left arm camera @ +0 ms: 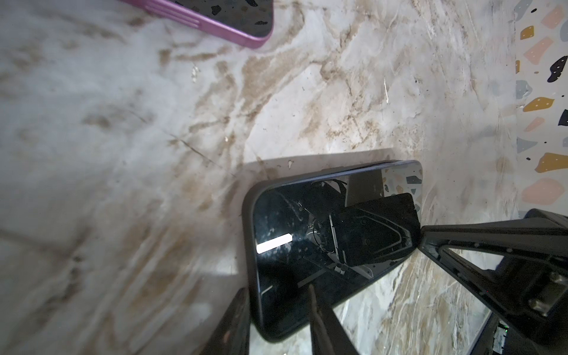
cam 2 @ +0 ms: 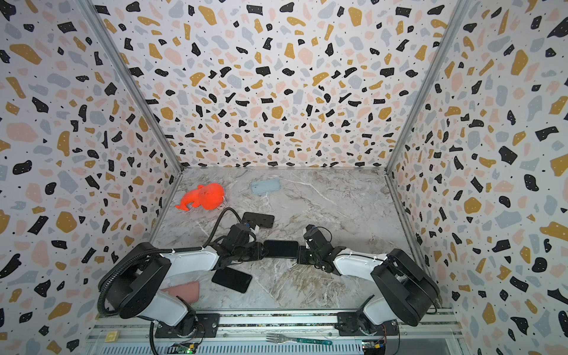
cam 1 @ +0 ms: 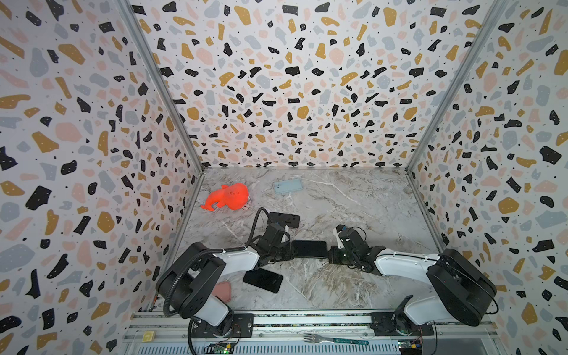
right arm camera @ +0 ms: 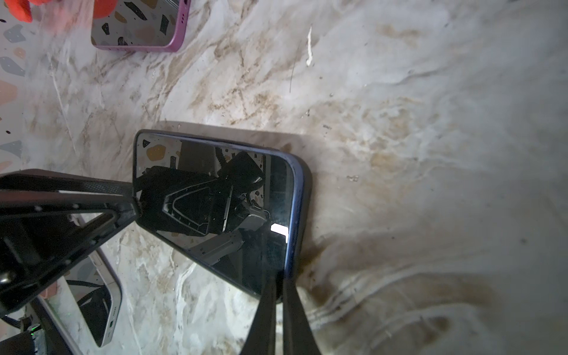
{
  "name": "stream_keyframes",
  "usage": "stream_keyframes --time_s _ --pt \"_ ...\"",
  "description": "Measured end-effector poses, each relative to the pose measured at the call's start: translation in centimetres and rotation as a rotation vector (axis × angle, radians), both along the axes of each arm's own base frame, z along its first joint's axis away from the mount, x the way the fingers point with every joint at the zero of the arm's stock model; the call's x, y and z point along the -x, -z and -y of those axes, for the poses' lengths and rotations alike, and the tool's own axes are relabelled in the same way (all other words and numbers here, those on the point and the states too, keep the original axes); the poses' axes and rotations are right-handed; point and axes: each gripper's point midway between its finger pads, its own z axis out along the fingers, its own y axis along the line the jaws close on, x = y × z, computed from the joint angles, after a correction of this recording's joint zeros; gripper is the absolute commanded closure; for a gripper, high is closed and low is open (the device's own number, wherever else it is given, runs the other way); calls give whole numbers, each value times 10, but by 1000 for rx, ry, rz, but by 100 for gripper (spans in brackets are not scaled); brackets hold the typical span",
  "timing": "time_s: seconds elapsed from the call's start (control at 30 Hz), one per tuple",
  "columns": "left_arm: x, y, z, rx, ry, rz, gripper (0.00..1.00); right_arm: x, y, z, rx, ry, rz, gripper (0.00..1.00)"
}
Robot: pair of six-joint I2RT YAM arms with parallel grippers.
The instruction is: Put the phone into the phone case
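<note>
Top views, both: phone (cam 1: 309, 249) sits in the middle of the table (cam 1: 368, 199), between the left gripper (cam 1: 290, 250) and right gripper (cam 1: 329, 253), one at each short end. Blue case (cam 1: 288, 186) at the back looks empty; pink case (cam 1: 222, 290) is half under the left arm, so no telling what's in it.

Left wrist: left gripper (left arm camera: 276, 307) is clamped on the near end, one finger on the glass, the other outside the rim. Phone looks already seated in a dark case (left arm camera: 249, 246), though whether every corner is home can't be told. Purple case (left arm camera: 246, 38) nearby has a phone in it.

Right wrist: right gripper (right arm camera: 278, 295) has its fingers all but together, at the phone's blue edge.

Handling guess: stiff, a bit hefty, glass slick and crackable. Soft rim probably grips better, so hold the short ends and press the corners in, not the screen
</note>
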Motion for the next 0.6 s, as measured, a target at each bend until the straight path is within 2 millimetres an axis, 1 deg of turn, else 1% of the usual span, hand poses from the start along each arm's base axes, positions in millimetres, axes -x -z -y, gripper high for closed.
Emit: stream_keyframes --time_s 0.4,0.6 --pt "0 0 0 0 0 0 66 2 0 1 1 0 3 95" --pt "0 0 0 -1 -1 1 66 4 1 1 1 -5 3 99"
